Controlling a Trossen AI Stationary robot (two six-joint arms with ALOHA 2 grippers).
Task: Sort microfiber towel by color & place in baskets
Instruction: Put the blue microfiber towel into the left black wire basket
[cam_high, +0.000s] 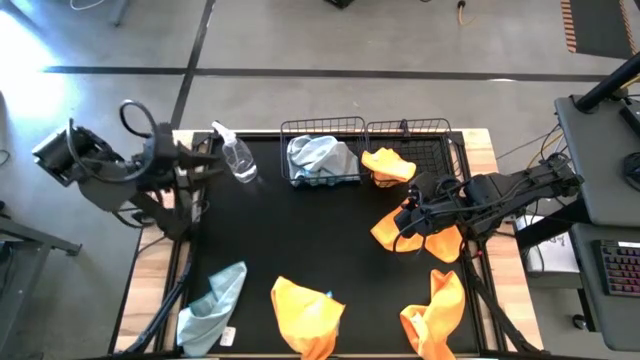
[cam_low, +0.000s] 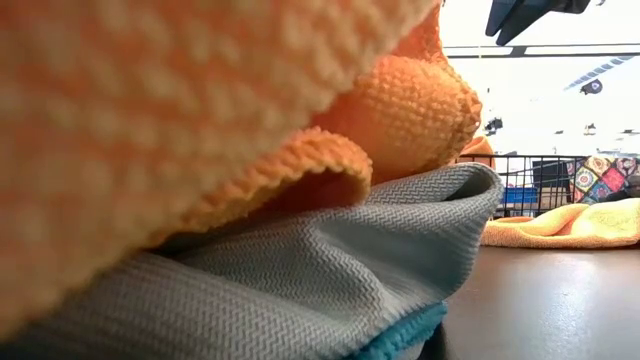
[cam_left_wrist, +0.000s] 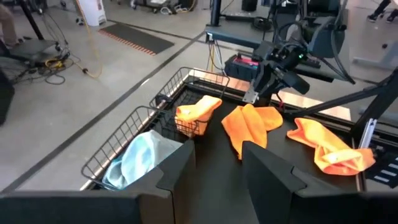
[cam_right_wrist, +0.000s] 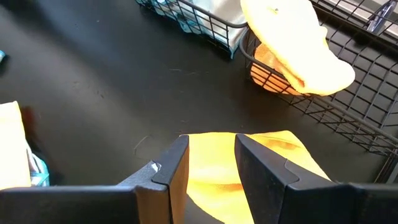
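Note:
My right gripper is over the table's right half, just near of the baskets, and is open above an orange towel. The left basket holds a pale blue-grey towel. A second orange towel is draped over the near rim of the right basket. On the table's near part lie a blue-grey towel and two orange towels. My left gripper waits open at the far left corner. My right gripper holds its two fingers apart over the orange towel, coming from above and slanting down. The towel lies on the table below the fingers.
A clear spray bottle lies at the far left, beside my left gripper. Bare black table spreads across the middle. In the low view an orange towel and a grey towel lie right against the camera and hide most of the table.

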